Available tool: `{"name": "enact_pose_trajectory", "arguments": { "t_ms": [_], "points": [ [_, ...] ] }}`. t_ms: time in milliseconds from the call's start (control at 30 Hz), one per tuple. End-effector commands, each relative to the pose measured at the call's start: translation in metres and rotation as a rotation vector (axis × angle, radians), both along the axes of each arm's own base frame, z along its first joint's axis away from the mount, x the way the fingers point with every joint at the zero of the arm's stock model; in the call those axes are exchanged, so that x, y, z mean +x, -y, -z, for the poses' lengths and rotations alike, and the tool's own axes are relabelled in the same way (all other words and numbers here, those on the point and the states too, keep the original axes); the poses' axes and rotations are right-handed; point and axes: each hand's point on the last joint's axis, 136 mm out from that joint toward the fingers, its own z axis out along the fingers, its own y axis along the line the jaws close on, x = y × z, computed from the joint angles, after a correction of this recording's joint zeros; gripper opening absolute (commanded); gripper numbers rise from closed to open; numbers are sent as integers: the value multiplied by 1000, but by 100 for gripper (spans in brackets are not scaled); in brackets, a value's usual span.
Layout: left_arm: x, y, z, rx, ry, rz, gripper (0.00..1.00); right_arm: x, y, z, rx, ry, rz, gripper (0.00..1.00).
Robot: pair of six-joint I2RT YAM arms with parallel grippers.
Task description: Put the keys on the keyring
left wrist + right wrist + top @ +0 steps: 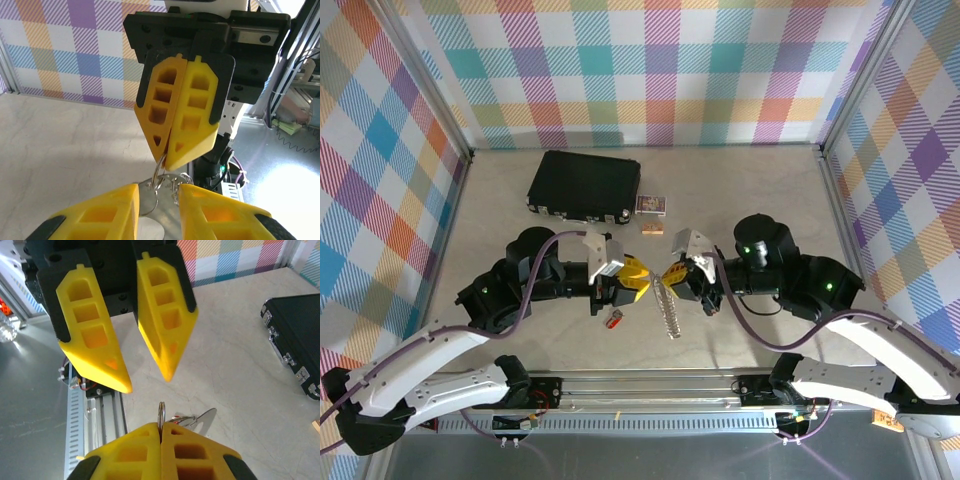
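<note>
Both arms are bent inward on the near side of the case (pixel 585 187). The left gripper (pixel 642 281) and right gripper (pixel 671 272) are pointed at each other, tips close together. The left fingers (pixel 95 347) are held a little apart. The right fingers (pixel 192 115) are pressed together, with a metal ring pinched at the tips.
</note>
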Motion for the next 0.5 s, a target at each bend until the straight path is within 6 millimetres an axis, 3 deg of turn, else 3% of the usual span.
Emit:
{"name": "enact_pose_trajectory", "arguments": {
  "t_ms": [0, 233, 467],
  "points": [
    [-5, 4, -19, -49, 22, 35, 28, 0, 0, -16, 11, 60, -9, 0],
    [-4, 6, -15, -33, 13, 40, 27, -2, -4, -18, -7, 64, -32, 0],
    [-1, 9, -13, -33, 16, 37, 19, -9, -8, -13, -33, 59, -67, 0]
  ]
}}
